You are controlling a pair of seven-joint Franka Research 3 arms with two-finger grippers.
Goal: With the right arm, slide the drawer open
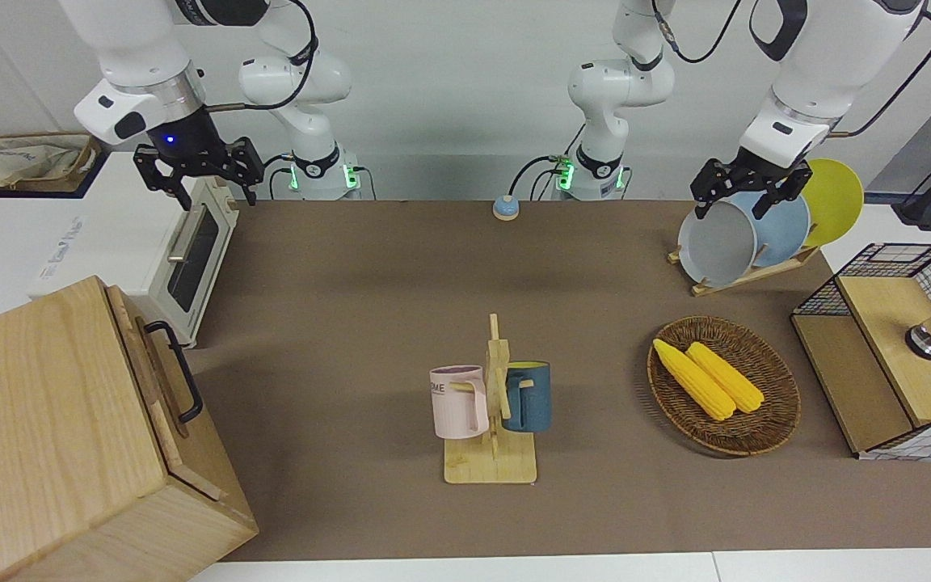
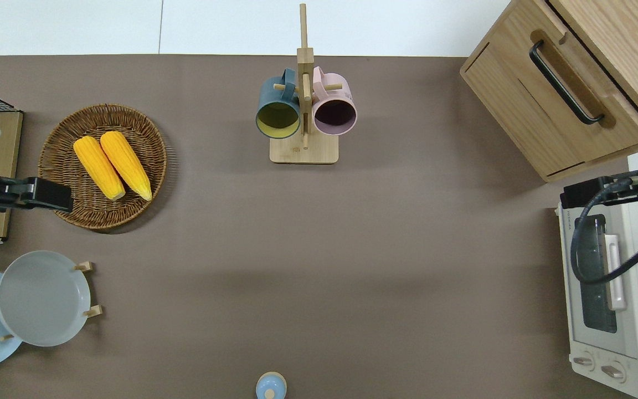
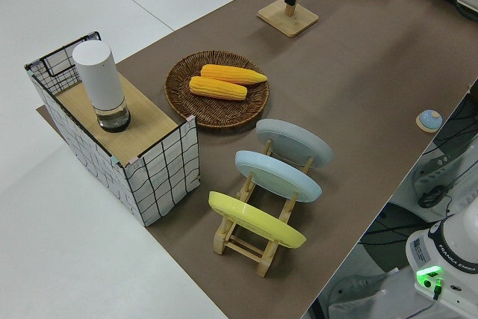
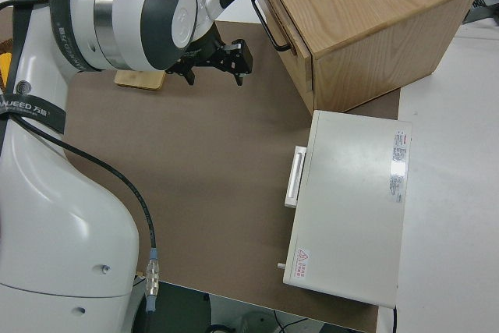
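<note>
1. Drawer (image 1: pixel 160 380) sits shut in the wooden box (image 1: pixel 45 436) at the lower left of the front view, its black handle (image 1: pixel 174 370) untouched.
2. Right gripper (image 1: pixel 197 174) hangs at that view's upper left, fingers spread apart and holding nothing; in the overhead view it is over the corner of the toaster oven (image 2: pixel 618 293) closest to the box.
3. Left arm is parked.
</note>
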